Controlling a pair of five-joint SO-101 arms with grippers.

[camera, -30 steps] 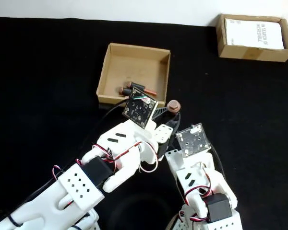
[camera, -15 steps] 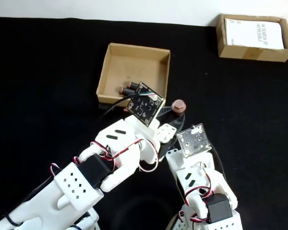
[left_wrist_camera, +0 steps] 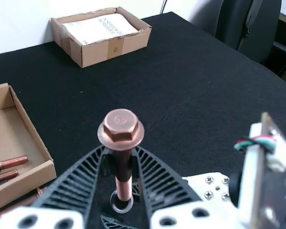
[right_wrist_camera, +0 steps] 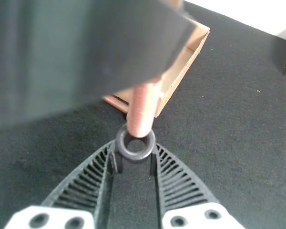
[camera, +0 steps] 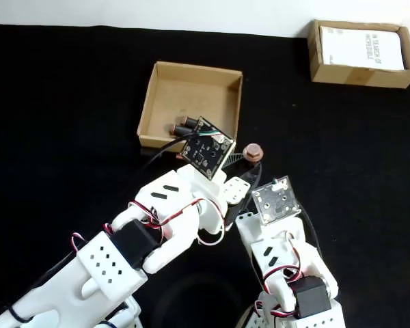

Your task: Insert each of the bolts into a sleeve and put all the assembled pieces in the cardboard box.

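Bolt (left_wrist_camera: 120, 138) in left hand (left_wrist_camera: 119, 153), tip at sleeve (right_wrist_camera: 120, 144) in right hand (right_wrist_camera: 134, 160)

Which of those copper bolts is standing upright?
The bolt gripped in the left hand, head up over the sleeve; the other bolts lie flat in and just outside the cardboard box.

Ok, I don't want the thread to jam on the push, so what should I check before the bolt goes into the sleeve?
1. Left gripper shut on the bolt: ok.
2. Right gripper shut on the sleeve: ok.
3. Bolt tip at the sleeve's opening: ok.
4. Bolt in line with the sleeve's bore: cannot tell.
5. Tip already inside the sleeve: cannot tell.
6. Cardboard box open, with room beside the assembled pieces in it: ok.
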